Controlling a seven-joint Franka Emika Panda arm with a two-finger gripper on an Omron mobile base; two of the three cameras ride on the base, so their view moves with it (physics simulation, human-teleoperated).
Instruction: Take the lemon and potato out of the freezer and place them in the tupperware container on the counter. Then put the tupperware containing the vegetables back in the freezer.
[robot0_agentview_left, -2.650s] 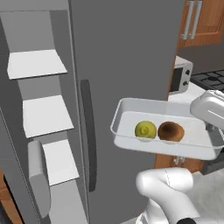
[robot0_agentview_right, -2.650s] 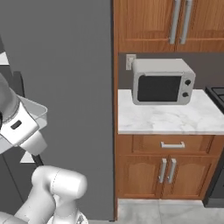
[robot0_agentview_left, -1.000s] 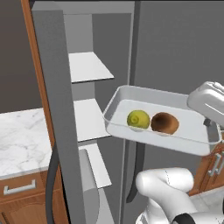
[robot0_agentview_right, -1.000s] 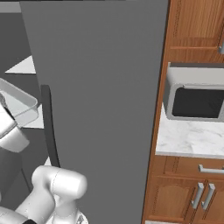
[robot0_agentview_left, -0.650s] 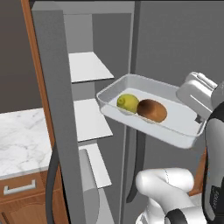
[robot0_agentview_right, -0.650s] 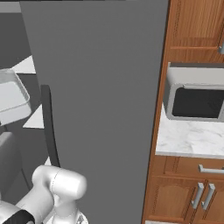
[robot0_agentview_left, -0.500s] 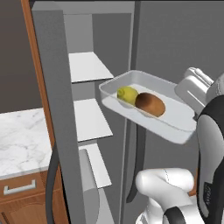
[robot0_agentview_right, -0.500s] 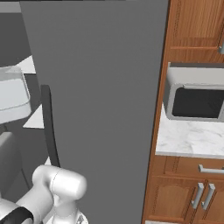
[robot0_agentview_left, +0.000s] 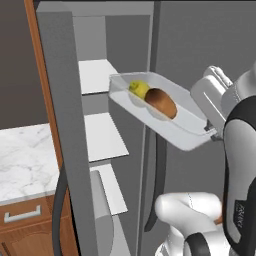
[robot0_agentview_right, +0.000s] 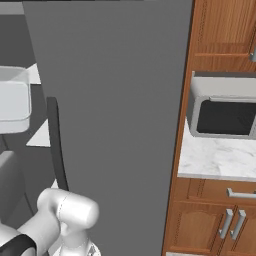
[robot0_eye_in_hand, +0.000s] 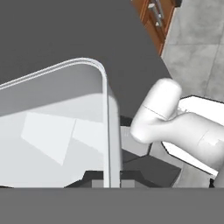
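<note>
Left base view: tupperware container (robot0_agentview_left: 182, 132), tilted, held up at the open freezer (robot0_agentview_left: 100, 135) front, yellow-green lemon (robot0_agentview_left: 139, 89) touching rough brown potato (robot0_agentview_left: 161, 102) inside. Hand view: end effector (robot0_eye_in_hand: 111, 177) clamped on its smooth rounded wall. Right base view: veined marble counter (robot0_agentview_right: 217, 160).

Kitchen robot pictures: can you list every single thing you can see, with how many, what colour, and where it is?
tupperware container: one, pale grey-white, held up in front of the open freezer, tilted
lemon: one, yellow-green, inside the container at its far end
potato: one, brown, inside the container, touching the lemon
freezer: one, grey, open, left of the closed fridge door
freezer shelves: three, white, stacked inside the freezer
door handles: two, dark, long, one on the freezer door and one on the fridge door
microwave: one, grey with dark window, on the right counter
counter: white marble, on both sides of the fridge
cabinets: brown wood with silver handles, under and above the counter
gripper: one, white, shut on the container's near rim
</note>
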